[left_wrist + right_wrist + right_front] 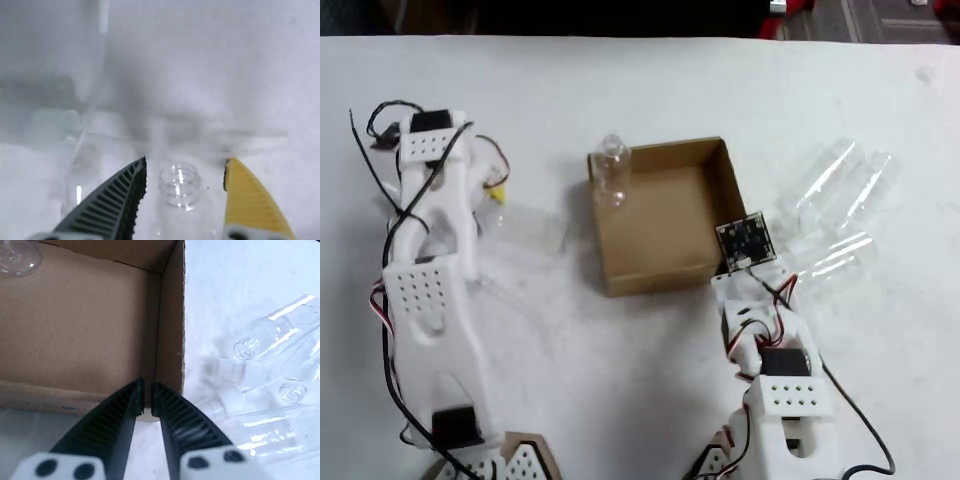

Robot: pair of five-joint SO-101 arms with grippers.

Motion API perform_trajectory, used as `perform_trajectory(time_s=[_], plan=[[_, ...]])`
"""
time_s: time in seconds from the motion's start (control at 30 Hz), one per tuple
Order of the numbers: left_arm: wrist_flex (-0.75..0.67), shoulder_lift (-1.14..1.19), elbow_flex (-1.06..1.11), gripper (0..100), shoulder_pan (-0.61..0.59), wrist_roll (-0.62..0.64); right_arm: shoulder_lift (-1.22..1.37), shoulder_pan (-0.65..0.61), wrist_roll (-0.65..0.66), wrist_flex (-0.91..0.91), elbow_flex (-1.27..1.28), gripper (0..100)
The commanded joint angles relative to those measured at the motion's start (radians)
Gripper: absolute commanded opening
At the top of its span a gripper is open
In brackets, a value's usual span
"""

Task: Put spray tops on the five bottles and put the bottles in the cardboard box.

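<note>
- I see the cardboard box floor open, only a bottle standing at its far corner
- Beside my right tool, loose bottles crowd the bench

The table is seen from a fixed camera above, faced downward. The left wrist view is taken low and close, past the left gripper at a bottle neck. The right wrist view is aimed down, close over the near right corner of the cardboard box; box and lying bottles are shared with the high view.
</note>
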Motion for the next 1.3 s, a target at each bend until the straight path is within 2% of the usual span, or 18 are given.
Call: perform_trajectory(time_s=[0.0,0.13,0.3,0.43,0.93,1.13,1.27], plan=[[0.095,-0.019,-0.141,24,0.008,0.012,0.002,-0.015,0.003,-0.015,-0.005,1.5],[0.094,-0.018,-0.155,22,0.01,0.012,0.002,-0.015,0.003,-0.015,-0.005,1.5],[0.094,0.008,-0.16,1,0.013,0.008,0.002,-0.015,0.003,-0.015,-0.005,1.5],[0.092,0.058,-0.166,8,0.012,0.011,0.002,-0.015,0.003,-0.015,-0.005,1.5],[0.129,0.012,-0.158,9,0.01,0.008,0.002,-0.015,0.003,-0.015,-0.005,1.5],[0.129,0.008,-0.157,21,0.013,0.012,0.002,-0.015,0.003,-0.015,-0.005,1.5],[0.13,0.005,-0.157,22,0.01,0.012,0.002,-0.015,0.003,-0.015,-0.005,1.5]])
